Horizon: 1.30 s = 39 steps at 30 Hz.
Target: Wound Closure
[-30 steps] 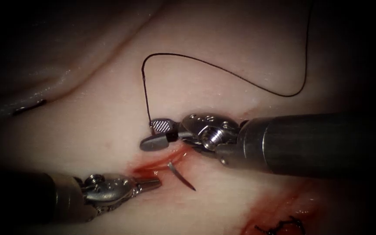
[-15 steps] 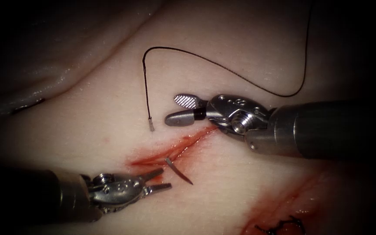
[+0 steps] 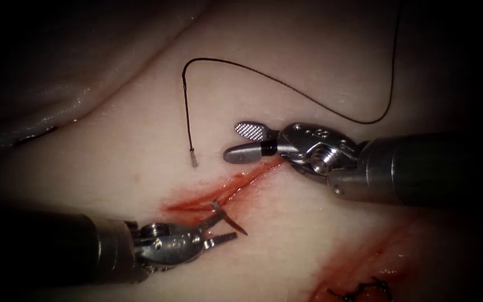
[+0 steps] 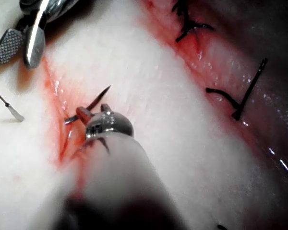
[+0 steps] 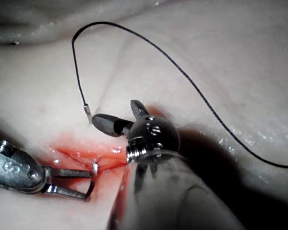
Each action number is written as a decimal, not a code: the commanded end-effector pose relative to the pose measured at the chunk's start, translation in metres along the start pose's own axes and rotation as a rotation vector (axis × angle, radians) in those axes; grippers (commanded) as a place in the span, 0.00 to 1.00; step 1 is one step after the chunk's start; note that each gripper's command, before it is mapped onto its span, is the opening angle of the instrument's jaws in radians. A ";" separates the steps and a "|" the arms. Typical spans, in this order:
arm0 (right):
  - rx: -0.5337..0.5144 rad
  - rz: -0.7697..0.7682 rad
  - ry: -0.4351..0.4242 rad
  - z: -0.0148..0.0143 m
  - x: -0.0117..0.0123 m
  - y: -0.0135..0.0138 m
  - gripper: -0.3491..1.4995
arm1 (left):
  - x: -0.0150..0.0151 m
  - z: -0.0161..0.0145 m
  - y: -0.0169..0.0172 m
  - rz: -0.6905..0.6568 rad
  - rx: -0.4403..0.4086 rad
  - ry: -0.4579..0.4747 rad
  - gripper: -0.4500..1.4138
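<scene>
Steel curved needle (image 3: pixel 227 217) sits in the red cut (image 3: pixel 219 193); my left tool (image 3: pixel 222 229) spread around it, right tool (image 3: pixel 241 142) spread, empty.

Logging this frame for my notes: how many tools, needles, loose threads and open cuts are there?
Tools: 2, left tool, right tool, both jaws open, holding nothing
Needle: 1, in the tissue
Thread: 1
Cut: 1
Total: 5

Endoscope above and in front; both wrist views close, sharing the cut (image 3: pixel 227 190).
</scene>
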 end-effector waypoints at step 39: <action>0.036 0.009 0.052 0.0005 -0.0005 0.0001 0.72 | 0.0018 0.0014 0.0014 0.100 0.015 0.065 0.00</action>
